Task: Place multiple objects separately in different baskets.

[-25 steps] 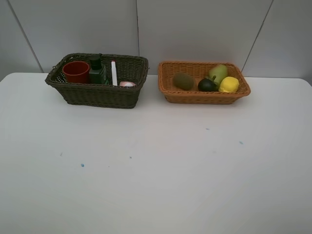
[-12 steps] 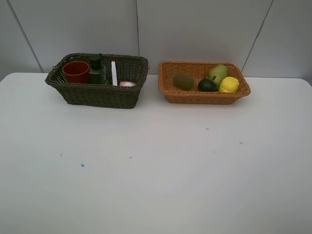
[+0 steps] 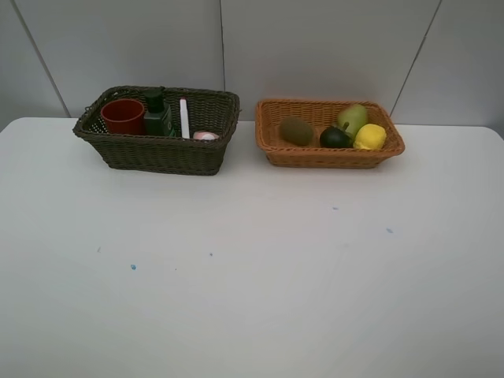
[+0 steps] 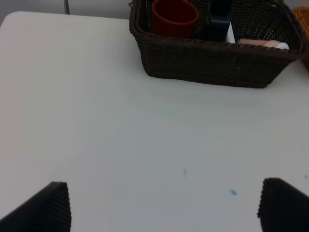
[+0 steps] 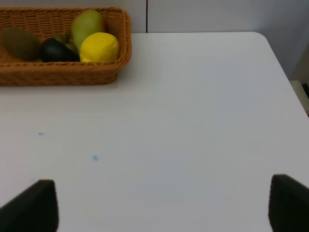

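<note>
The dark basket (image 3: 157,150) at the back left holds the red cup (image 3: 123,115), the dark green bottle (image 3: 157,115), the white marker (image 3: 184,118) and the pink bottle (image 3: 205,135). The orange-tan basket (image 3: 327,155) at the back right holds the kiwi (image 3: 296,131), mangosteen (image 3: 335,137), pear (image 3: 353,118) and lemon (image 3: 370,136). Neither arm shows in the exterior view. My left gripper (image 4: 164,208) is open and empty over bare table, well short of the dark basket (image 4: 212,67). My right gripper (image 5: 161,208) is open and empty, away from the orange-tan basket (image 5: 58,72).
The white table (image 3: 252,268) carries a few small blue specks (image 3: 133,267). A grey panelled wall (image 3: 315,47) stands right behind the baskets. The table's right edge (image 5: 285,72) shows in the right wrist view.
</note>
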Robot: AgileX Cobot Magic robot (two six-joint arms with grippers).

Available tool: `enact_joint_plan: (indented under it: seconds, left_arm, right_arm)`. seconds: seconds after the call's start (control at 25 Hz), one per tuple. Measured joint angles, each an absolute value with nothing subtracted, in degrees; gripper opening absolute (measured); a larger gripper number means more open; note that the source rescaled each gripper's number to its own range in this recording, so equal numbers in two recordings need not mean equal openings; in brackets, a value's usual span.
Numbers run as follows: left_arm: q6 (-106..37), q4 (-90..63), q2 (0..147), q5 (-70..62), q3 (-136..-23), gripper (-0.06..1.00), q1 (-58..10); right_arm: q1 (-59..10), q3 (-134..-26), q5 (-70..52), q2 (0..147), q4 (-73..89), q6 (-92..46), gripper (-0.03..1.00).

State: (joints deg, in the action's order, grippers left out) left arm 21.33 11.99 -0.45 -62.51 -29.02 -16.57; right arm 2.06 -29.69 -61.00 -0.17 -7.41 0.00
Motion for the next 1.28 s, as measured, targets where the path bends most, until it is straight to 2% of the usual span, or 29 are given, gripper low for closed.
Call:
enact_joint_plan:
  seconds: [0.36, 0.76, 1.08, 1.28]
  left_arm:
    - [17.92, 10.15, -0.45, -62.28, -29.02, 1.00, -9.98]
    - [13.08, 6.46, -0.45, -61.66, -29.02, 1.00, -8.22]
    - [7.62, 2.39, -0.45, -61.36, -28.78, 1.00, 5.00]
    - [5.00, 0.63, -0.45, -61.27, -28.77, 1.00, 6.02]
  right_arm:
    - [2.06, -29.69, -61.00, -0.17, -7.41, 0.00, 0.94]
    - [2.06, -29.69, -61.00, -0.17, -7.41, 0.00, 0.94]
    - [2.06, -29.69, -61.00, -0.17, -7.41, 0.00, 0.94]
    - [2.06, -29.69, -61.00, -0.17, -7.41, 0.00, 0.94]
